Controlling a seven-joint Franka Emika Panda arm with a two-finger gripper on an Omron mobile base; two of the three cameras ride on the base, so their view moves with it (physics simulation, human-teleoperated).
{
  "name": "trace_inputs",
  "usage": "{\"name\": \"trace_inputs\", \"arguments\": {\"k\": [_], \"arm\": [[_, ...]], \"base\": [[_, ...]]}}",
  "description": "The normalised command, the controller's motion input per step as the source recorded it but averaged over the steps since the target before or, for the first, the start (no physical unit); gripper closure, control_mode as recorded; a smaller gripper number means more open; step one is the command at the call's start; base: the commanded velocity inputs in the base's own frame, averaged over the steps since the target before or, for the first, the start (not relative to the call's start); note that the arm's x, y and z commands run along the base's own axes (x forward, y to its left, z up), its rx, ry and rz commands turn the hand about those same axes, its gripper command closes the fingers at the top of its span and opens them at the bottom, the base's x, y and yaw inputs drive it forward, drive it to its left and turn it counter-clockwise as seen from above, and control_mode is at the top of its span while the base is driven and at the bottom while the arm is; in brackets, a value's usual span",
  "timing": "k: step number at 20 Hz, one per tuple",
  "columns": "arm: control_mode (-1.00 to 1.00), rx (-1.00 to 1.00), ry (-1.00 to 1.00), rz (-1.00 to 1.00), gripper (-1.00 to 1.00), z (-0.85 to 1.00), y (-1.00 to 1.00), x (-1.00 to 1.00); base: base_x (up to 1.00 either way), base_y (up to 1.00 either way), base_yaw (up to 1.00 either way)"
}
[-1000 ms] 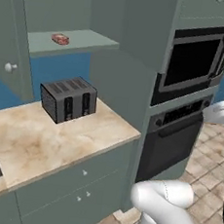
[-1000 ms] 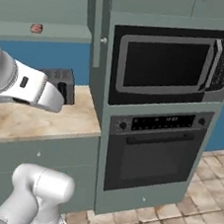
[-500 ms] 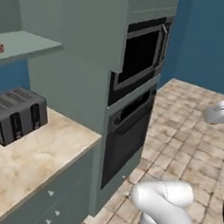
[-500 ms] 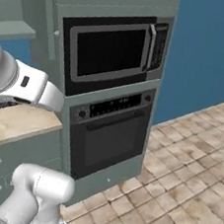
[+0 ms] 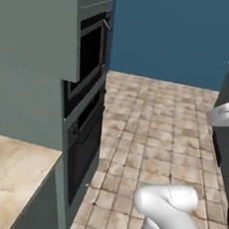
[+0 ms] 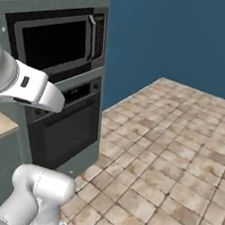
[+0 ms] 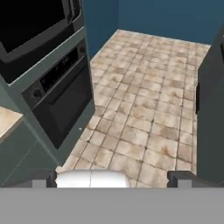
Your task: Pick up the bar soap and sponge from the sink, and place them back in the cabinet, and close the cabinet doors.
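My gripper (image 7: 113,179) is open, its two dark fingertips (image 7: 43,178) standing wide apart at the bottom of the hand view with nothing between them. It points down at the tiled floor (image 7: 144,113) beside the oven tower. A flat grey-green panel (image 5: 38,26) hangs at the upper left of the left base view. It looks like an open cabinet door, though I cannot tell for sure. The bar soap, the sponge and the sink are out of view.
A tall grey-green tower holds a black microwave (image 6: 53,42) above a black oven (image 6: 63,126). A beige stone counter corner (image 5: 7,180) lies at the lower left. A dark appliance (image 7: 211,118) stands at the right. Open tiled floor (image 6: 179,157) runs to a blue wall (image 6: 178,38).
The whole picture has swung right, so the camera moved with the base. The shelf with the pinkish-red block and the toaster have slid off the left edge; floor and blue wall have come in.
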Motion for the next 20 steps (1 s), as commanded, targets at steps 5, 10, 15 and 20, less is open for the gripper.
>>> {"name": "trace_inputs", "arguments": {"k": [5,10,15,20], "arm": [[1.0,0.0,0.0,0.0,-1.0,0.0,0.0,0.0],[1.0,0.0,0.0,0.0,-1.0,0.0,0.0,0.0],[1.0,0.0,0.0,0.0,-1.0,0.0,0.0,0.0],[1.0,0.0,0.0,0.0,-1.0,0.0,0.0,0.0]], "base": [[0.14,0.0,-0.52],[0.54,0.0,-0.36],[0.85,0.0,-0.23],[0.89,0.0,-0.17]]}}
